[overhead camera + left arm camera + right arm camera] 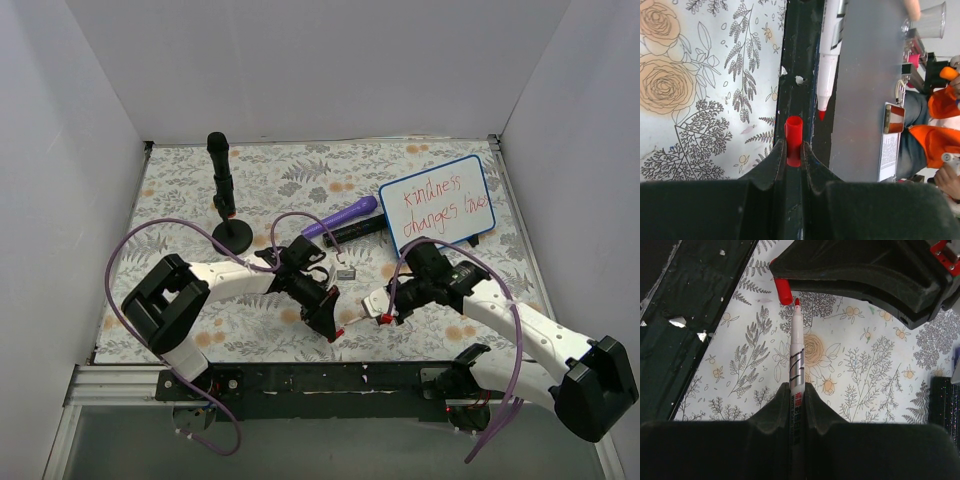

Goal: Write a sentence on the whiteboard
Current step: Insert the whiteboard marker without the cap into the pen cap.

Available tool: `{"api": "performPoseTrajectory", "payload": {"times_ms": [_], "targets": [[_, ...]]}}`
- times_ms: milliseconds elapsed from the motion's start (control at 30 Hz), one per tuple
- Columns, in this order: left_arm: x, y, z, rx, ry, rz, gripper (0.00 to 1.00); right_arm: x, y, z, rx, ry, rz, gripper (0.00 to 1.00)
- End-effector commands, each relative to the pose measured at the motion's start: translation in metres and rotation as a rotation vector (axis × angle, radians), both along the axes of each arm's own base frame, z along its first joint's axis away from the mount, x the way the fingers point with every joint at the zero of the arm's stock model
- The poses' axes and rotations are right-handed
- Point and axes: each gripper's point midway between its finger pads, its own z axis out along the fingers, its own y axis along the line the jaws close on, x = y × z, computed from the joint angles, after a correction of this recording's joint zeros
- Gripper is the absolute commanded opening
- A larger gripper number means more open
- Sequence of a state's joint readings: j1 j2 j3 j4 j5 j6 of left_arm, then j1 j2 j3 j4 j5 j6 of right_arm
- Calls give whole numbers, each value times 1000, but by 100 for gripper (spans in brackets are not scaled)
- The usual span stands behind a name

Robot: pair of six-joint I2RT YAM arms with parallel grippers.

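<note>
Writing part looks finished to me: the whiteboard (472, 178) lies flat at the far right of the counter (200, 180), close to my right arm, with the sentence (440, 205) on it in two red lines, something like "kindness changes lives".

So I reckon what's left is capping. My right gripper (796, 390) is clamped narrow on the red marker (796, 355), barrel running straight out between the fingers, bare tip pointing away from the wrist. My left gripper (793, 147) is pinched tight on the red cap (793, 132), open mouth facing outward toward the marker. The two grippers meet nose to nose in front of the bases, near the counter's front edge.

The bit that matters: the two axes are roughly parallel but not lined up. In the left wrist view the tip sits off to the right of the cap's mouth, close but not touching. In the right wrist view the cap sits just up and left of the tip and looks a bit tilted.

My guess is I need a small sideways nudge before pushing them together, or the tip hits the cap's rim and smears.
</note>
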State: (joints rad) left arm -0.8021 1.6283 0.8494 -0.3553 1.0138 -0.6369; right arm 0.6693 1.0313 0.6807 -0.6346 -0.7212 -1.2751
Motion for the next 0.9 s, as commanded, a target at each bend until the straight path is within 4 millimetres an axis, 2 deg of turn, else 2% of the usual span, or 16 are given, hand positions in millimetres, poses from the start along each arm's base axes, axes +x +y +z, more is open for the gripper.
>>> {"api": "performPoseTrajectory", "payload": {"times_ms": [0, 333, 867], "targets": [[-2, 2, 6, -45, -102, -47, 0, -4, 5, 0, -4, -15, 33, 1], [-5, 2, 11, -70, -117, -65, 0, -5, 4, -10, -39, -28, 42, 1], [-8, -3, 14, -92, -101, -80, 0, -3, 9, -11, -51, -23, 39, 1]]}}
